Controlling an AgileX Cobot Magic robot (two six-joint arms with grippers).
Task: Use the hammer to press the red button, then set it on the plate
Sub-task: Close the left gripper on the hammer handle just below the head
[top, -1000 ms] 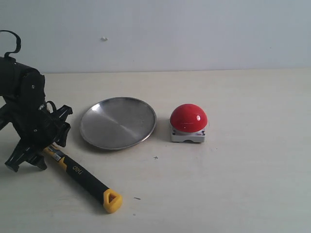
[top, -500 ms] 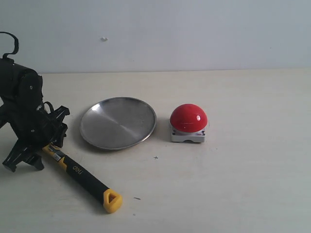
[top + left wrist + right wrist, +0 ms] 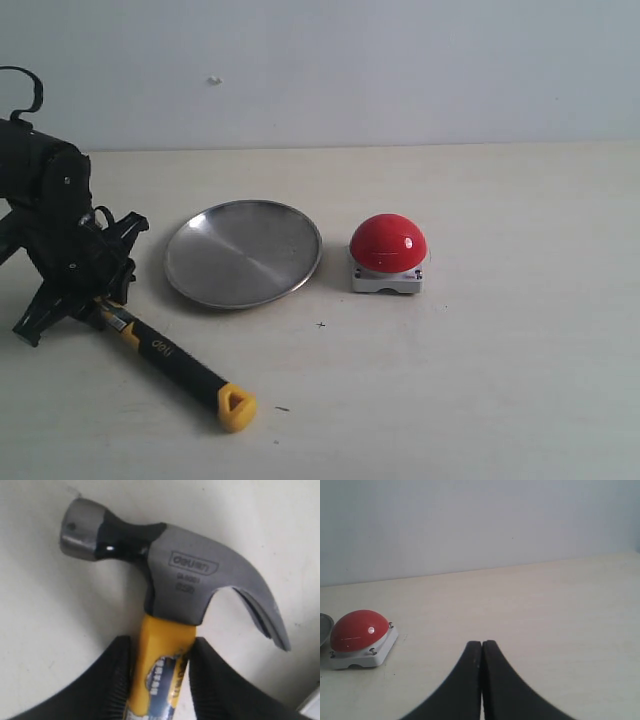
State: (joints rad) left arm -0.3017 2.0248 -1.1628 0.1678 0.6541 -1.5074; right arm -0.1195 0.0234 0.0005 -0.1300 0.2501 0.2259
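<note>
The hammer (image 3: 170, 358) lies on the table at the front left, its yellow looped end pointing to the front. Its dark metal head (image 3: 200, 580) fills the left wrist view. My left gripper (image 3: 92, 300) stands over the handle just below the head. Both black fingers (image 3: 117, 675) are at the sides of the yellow handle, and the left gripper (image 3: 161, 647) is still closing on it. The silver plate (image 3: 243, 252) sits empty to the right of that arm. The red button (image 3: 388, 243) stands right of the plate. My right gripper (image 3: 481, 644) is shut and empty, with the red button (image 3: 357, 629) off to one side of it.
A pale wall runs behind the light table. Bare tabletop stretches right of the button and in front of the plate. A sliver of the plate's rim (image 3: 323, 627) shows at the edge of the right wrist view. The right arm does not show in the exterior view.
The left gripper's fingers have closed in on the hammer's handle. The hammer's looped end has shifted slightly to the right and up. The right gripper is unchanged.
</note>
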